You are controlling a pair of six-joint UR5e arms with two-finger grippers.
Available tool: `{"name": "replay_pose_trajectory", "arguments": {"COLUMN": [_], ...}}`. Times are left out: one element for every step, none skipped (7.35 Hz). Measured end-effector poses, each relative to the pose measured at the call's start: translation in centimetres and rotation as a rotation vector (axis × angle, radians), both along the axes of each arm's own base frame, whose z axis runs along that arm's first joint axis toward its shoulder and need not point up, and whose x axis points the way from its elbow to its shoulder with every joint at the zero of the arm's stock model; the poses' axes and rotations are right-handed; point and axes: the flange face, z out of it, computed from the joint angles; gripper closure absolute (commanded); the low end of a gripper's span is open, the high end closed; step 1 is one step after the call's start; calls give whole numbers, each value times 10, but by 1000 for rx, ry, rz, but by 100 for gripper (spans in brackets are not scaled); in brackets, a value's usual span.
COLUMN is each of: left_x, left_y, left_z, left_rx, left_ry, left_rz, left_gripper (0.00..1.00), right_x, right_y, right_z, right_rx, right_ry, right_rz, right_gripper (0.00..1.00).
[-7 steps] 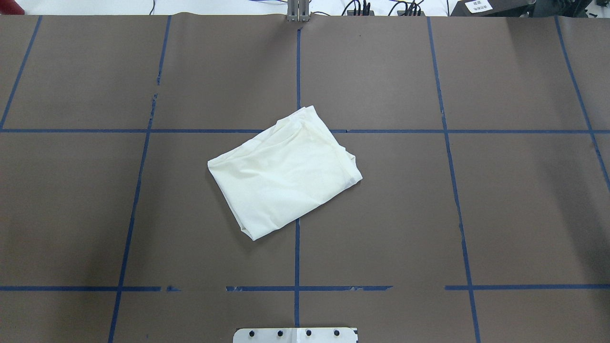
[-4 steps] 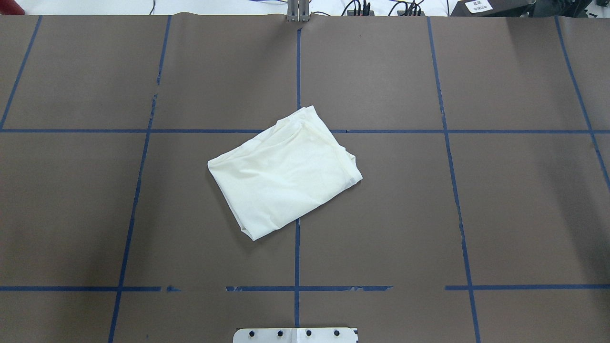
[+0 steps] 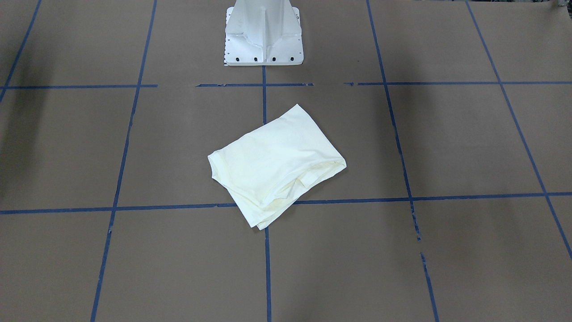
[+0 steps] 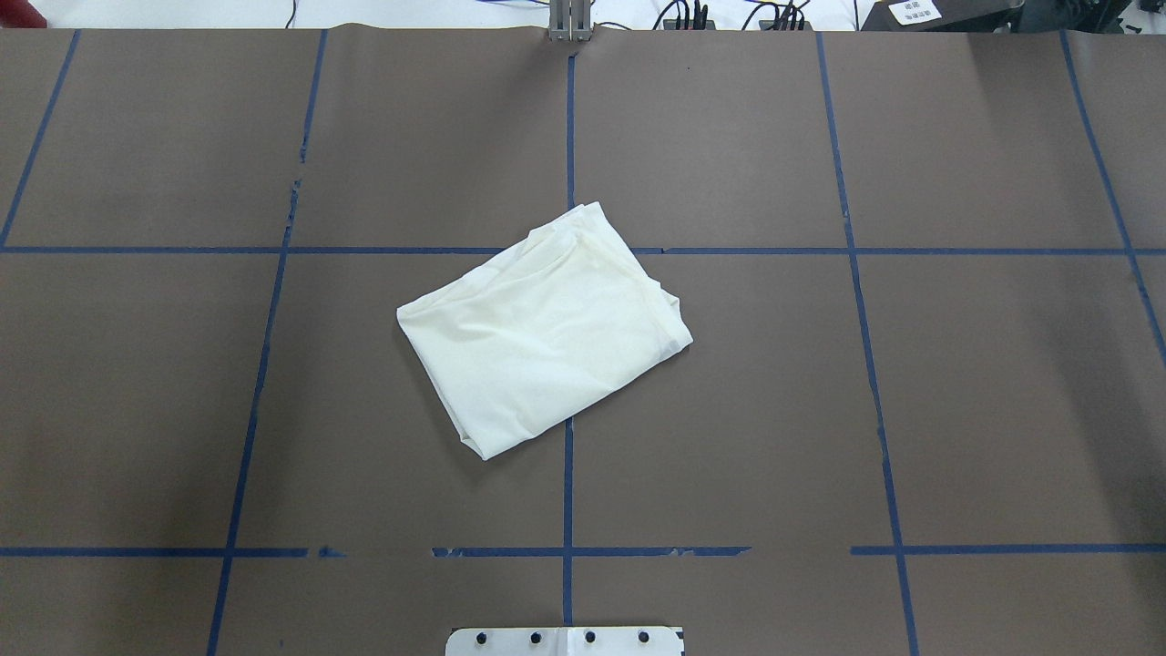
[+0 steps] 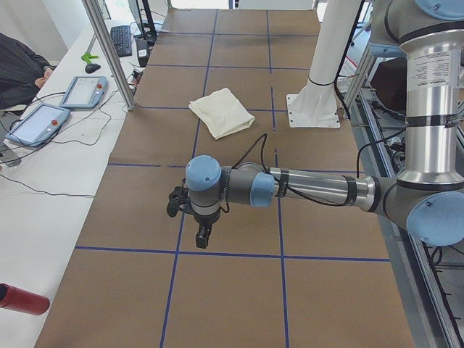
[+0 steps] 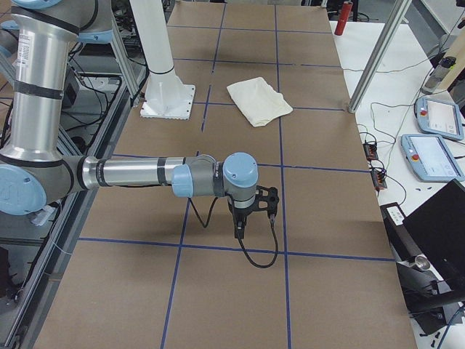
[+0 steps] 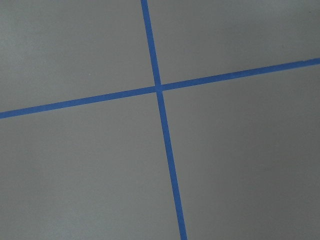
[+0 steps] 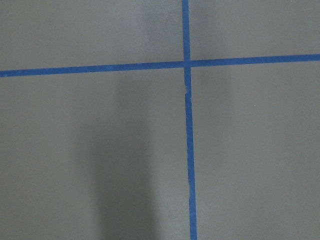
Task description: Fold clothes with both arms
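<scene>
Overhead exterior view shows the cream T-shirt [image 4: 545, 333] folded into a skewed rectangle, plain side up, near the middle of the brown table [image 4: 911, 410] and over a crossing of blue tape lines [image 4: 856, 251]. The left gripper [image 5: 202, 235] and right gripper [image 6: 239, 230] point down over opposite table ends, well apart from the shirt. Both appear only in the side views, so I cannot tell whether their fingers are spread or closed.

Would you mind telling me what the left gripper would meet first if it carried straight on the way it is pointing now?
It points down, so the left gripper would likely meet the brown table cover first, near a blue tape crossing; nothing else shows in that line.
</scene>
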Motion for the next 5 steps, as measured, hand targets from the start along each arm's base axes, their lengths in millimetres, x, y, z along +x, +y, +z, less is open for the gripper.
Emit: {"name": "replay_pose_trajectory", "arguments": {"left_x": [0,0,0,0,0], "left_y": [0,0,0,0,0], "left_z": [-1,-1,-1,-1,-1], "left_rx": [0,-1,-2,-2,-2], "left_ry": [0,0,1,1,2], "left_rz": [-1,-2,-3,-4,-4], "left_gripper": [0,0,0,0,0], "right_x": [1,1,1,1,1], "right_y": [0,0,0,0,0], "right_z": [-1,-1,-1,-1,-1], "right_rx": [3,3,3,3,3], "right_ry": [6,9,9,10,9], "right_rz": [2,3,3,4,4], "right_gripper": [0,0,0,0,0]}}
